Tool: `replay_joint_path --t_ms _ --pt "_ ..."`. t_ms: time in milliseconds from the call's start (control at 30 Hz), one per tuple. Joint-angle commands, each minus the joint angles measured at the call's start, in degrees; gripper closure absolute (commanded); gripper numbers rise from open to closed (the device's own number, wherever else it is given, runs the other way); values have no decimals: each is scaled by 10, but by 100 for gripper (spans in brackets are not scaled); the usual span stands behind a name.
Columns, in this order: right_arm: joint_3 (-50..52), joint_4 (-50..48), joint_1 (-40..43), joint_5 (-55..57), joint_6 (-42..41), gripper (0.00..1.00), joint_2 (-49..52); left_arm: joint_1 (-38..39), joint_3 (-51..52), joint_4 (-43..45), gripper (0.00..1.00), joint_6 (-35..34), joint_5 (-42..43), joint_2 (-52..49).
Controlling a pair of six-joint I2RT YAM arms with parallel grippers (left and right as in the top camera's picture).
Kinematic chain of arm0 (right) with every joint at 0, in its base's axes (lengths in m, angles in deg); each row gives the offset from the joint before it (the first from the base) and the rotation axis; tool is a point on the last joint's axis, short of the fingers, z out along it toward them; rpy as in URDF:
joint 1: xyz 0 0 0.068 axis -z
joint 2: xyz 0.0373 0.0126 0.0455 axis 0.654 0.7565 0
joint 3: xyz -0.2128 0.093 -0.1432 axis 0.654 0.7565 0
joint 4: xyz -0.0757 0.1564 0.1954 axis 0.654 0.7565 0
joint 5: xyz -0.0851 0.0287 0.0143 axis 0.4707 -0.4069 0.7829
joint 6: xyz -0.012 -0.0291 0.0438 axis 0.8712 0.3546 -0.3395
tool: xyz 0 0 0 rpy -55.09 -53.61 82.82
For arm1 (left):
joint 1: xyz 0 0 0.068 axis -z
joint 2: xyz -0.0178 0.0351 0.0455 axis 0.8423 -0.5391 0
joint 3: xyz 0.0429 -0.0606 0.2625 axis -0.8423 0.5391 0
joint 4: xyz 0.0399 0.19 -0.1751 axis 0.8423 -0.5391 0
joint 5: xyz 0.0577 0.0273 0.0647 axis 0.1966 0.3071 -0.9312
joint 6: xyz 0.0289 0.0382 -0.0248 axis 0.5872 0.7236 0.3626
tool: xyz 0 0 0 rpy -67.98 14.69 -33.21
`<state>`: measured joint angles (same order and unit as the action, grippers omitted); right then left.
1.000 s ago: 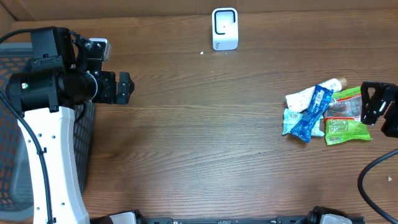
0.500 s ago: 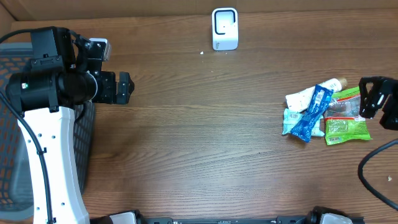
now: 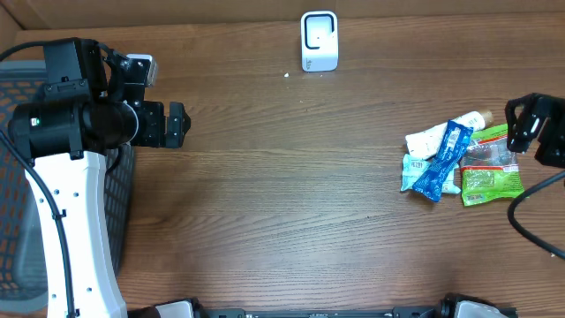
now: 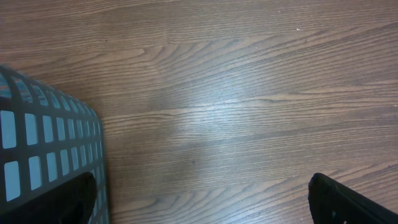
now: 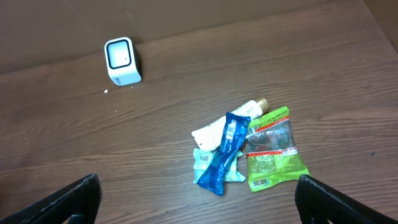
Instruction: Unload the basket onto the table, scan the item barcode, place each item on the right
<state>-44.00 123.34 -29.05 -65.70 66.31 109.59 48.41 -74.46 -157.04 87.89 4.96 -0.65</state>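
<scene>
Several soft packets [image 3: 493, 183] lie heaped at the table's right, just beside your right claw [image 3: 516, 128], which is spread wide and empty (left claw [image 3: 179, 124] likewise). Likely light, crinkly and slippery, so pinch the top blue packet [image 3: 444, 157] across its middle.

- The basket [image 3: 18, 177] stands at the table's [image 3: 265, 221] left edge, just behind the left gripper [image 3: 179, 124] and under its arm.
- Bare table lies ahead of that gripper.
- The scanner [image 3: 319, 41] stands at the table's far edge, well apart from both grippers, left of and beyond the right gripper [image 3: 515, 128].
- The pile of packets [image 3: 459, 163] lies just left of the right gripper, ahead of and between its fingers.
- A long packet [image 5: 225, 152] lies on top of the pile.
</scene>
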Motion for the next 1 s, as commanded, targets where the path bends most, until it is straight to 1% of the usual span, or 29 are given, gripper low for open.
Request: replay_joint_path --t_ms 0,167,267,333,433,533,600,633,667,700,767,800,867,967 --pt "3 -5 -2 1 0 0 8 0 -3 2 0 3 5 -5" --pt "3 -27 -2 -2 0 0 36 0 -3 2 0 3 5 -5" --pt "27 -54 -7 -1 1 0 40 0 -3 2 0 3 5 -5" --pt "63 -99 -27 12 0 0 25 0 -3 2 0 3 5 -5" --pt "166 -226 -84 47 1 0 -28 0 -3 2 0 3 5 -5" --pt "334 -408 -149 86 13 0 -108 0 -3 2 0 3 5 -5" --pt "451 -524 -178 87 33 0 -162 0 -3 2 0 3 5 -5" --pt "531 -598 -190 87 35 0 -199 0 -3 2 0 3 5 -5" --pt "585 -647 -195 86 34 0 -224 0 -3 2 0 3 5 -5" --pt "663 -713 -198 78 34 0 -263 0 -3 2 0 3 5 -5" --pt "766 -800 -198 62 35 0 -320 0 -3 2 0 3 5 -5" --pt "875 -882 -198 61 35 0 -389 0 -3 2 0 3 5 -5" --pt "970 -939 -198 61 35 0 -458 0 -3 2 0 3 5 -5" --pt "1070 -978 -198 62 35 0 -549 0 -3 2 0 3 5 -5"
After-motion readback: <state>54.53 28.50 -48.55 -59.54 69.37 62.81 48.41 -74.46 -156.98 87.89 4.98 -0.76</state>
